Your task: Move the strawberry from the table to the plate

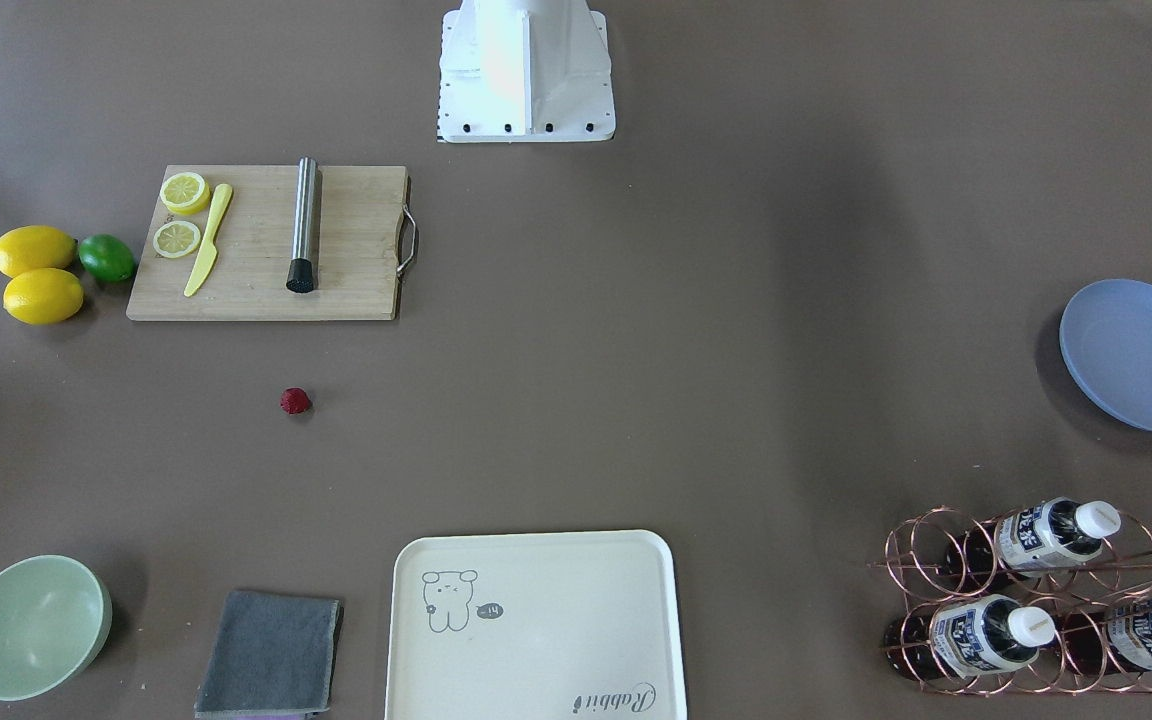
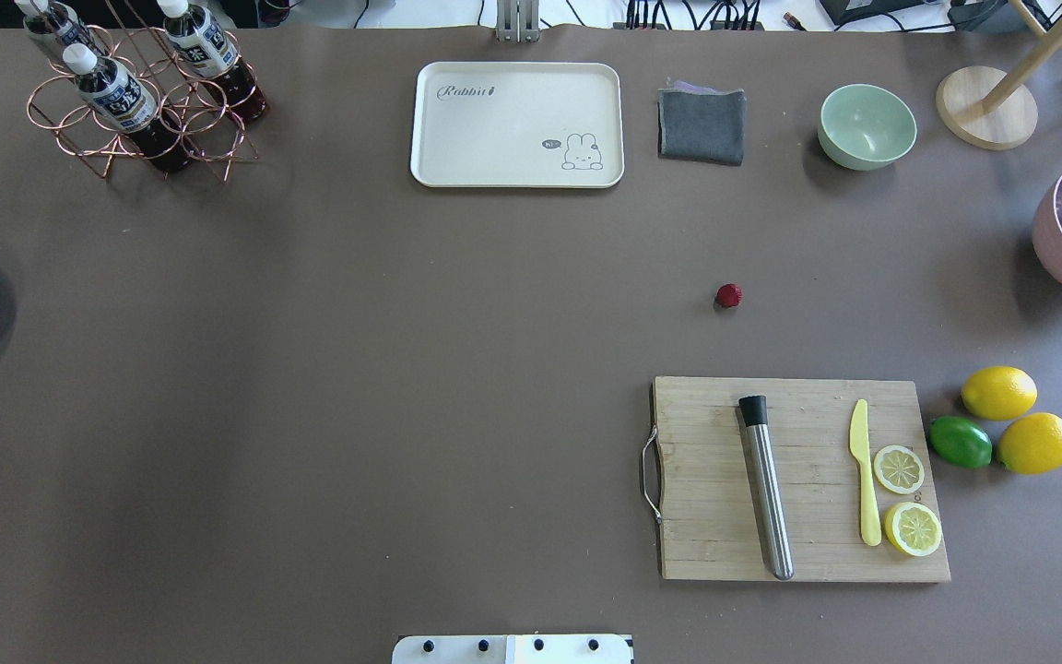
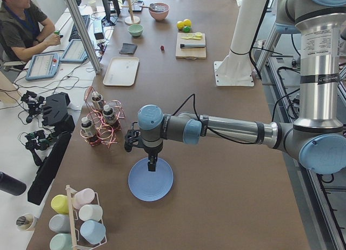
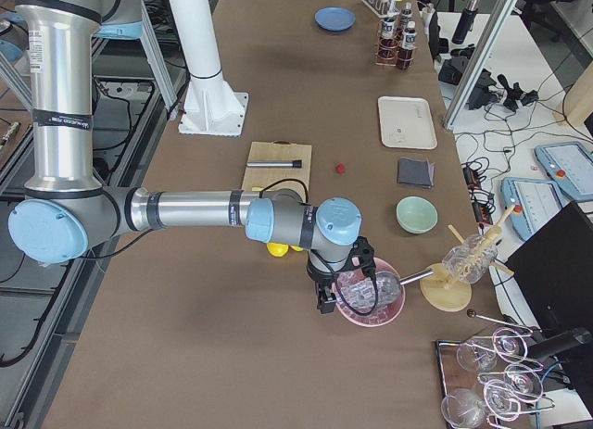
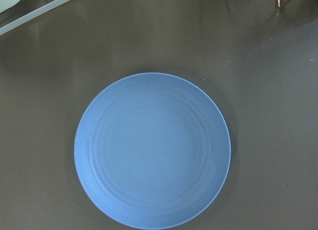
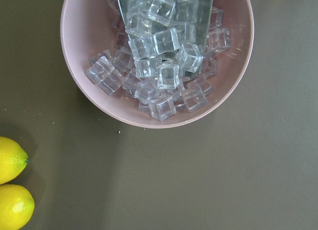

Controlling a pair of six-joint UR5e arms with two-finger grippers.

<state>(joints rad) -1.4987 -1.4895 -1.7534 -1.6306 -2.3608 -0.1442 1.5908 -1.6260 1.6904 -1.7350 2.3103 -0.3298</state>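
1. We count one strawberry (image 1: 295, 401) and one blue plate (image 1: 1136, 355).
2. We see two whole lemons (image 1: 33, 250), one lime (image 1: 107, 257) and two cut lemon pieces (image 1: 177, 239).
3. We count one wooden cutting board (image 1: 356, 240), one yellow knife (image 1: 208, 240) and one metal cylinder (image 1: 304, 222) with a black end.
4. We find one cream tray (image 1: 556, 630), one folded grey cloth (image 1: 271, 652) and one pale green bowl (image 1: 31, 627).
5. We count three bottles (image 1: 986, 635) and one copper wire rack (image 1: 1066, 585).
6. We see one pink bowl (image 6: 74, 46); its ice cubes (image 6: 164, 76) are piled too thickly for us to count.
7. We note one wooden stand (image 2: 985, 106) with a round base.
8. We see one person (image 3: 21, 23) at the side desk.
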